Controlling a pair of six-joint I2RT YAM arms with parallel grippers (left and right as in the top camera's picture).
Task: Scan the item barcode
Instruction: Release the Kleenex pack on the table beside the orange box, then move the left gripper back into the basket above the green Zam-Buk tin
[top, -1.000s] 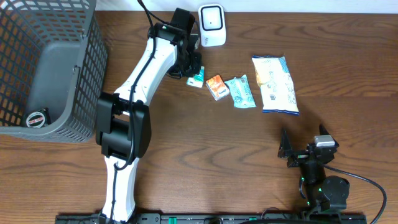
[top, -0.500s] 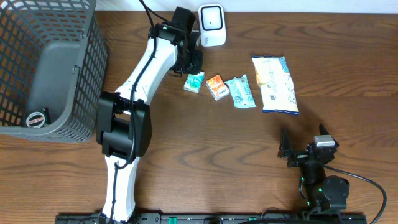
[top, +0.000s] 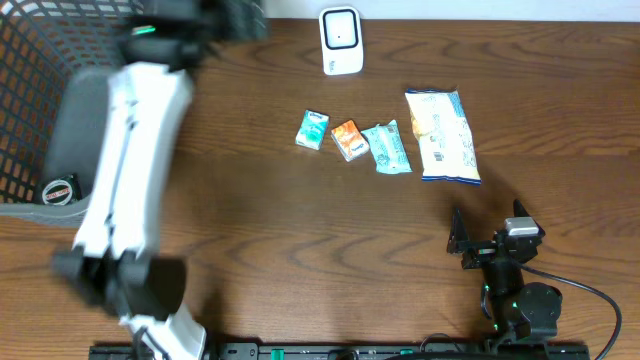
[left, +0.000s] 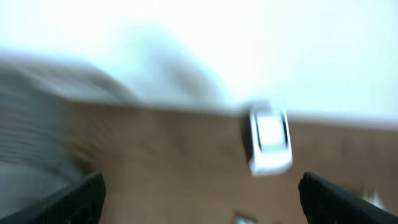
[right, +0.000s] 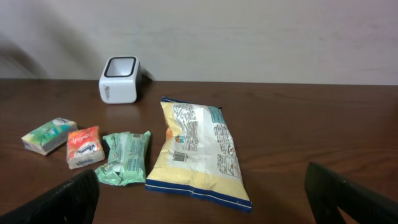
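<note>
**Even light, one view badly blurred**

Soft, even indoor light falls on the brown bench (top: 300, 230), and the shadows are faint. From overhead the left arm (top: 125, 170) is a white smear, while the rest is crisp. The left wrist view is blurred throughout, the white scanner (left: 269, 138) barely outlined. The right wrist view is sharp.

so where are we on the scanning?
Left: one round item sits in the basket. In hand: nothing; the left gripper is open and empty, its arm blurred by the basket, and the right gripper is open, parked. Looks done: teal box, orange box, green pack and yellow bag lie near the scanner, not in the basket.
</note>
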